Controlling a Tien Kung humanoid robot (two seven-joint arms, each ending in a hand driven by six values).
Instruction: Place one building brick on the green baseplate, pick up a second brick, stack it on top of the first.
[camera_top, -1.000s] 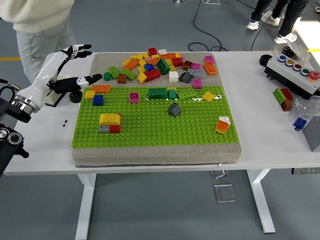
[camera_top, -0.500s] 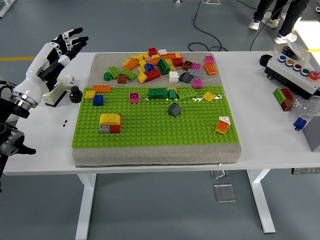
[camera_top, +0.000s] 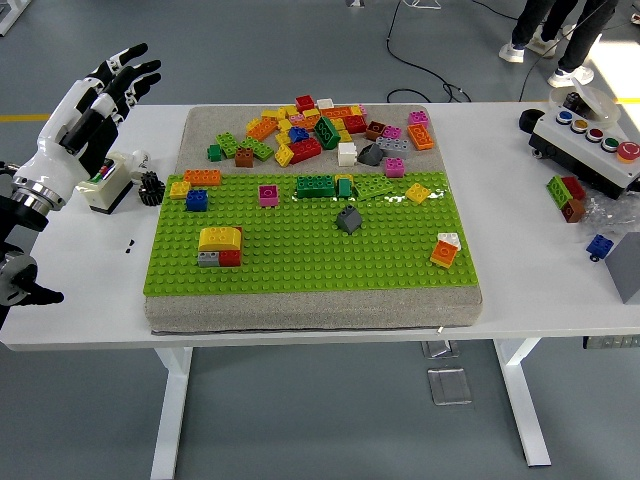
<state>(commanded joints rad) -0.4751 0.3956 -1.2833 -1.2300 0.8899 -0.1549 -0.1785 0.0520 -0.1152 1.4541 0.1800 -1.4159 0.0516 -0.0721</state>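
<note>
The green baseplate (camera_top: 310, 245) lies in the middle of the table (camera_top: 520, 250). A few bricks already sit on it, and a loose pile of bricks (camera_top: 320, 128) lies just behind its far edge. The left hand (camera_top: 95, 100) is up at the table's left side, fingers spread, holding nothing. It should reach for a brick at the pile's near edge, gripping its sides. The baseplate's middle has bare room for pressing it down.

Studded green baseplate (camera_top: 300, 250) and loose bricks (camera_top: 320, 128): glossy moulded plastic. Underlying grey mat (camera_top: 310, 308): rough, possibly felt or foam. Table (camera_top: 520, 250): smooth matt white. Left hand (camera_top: 95, 95): glossy white shell.
</note>
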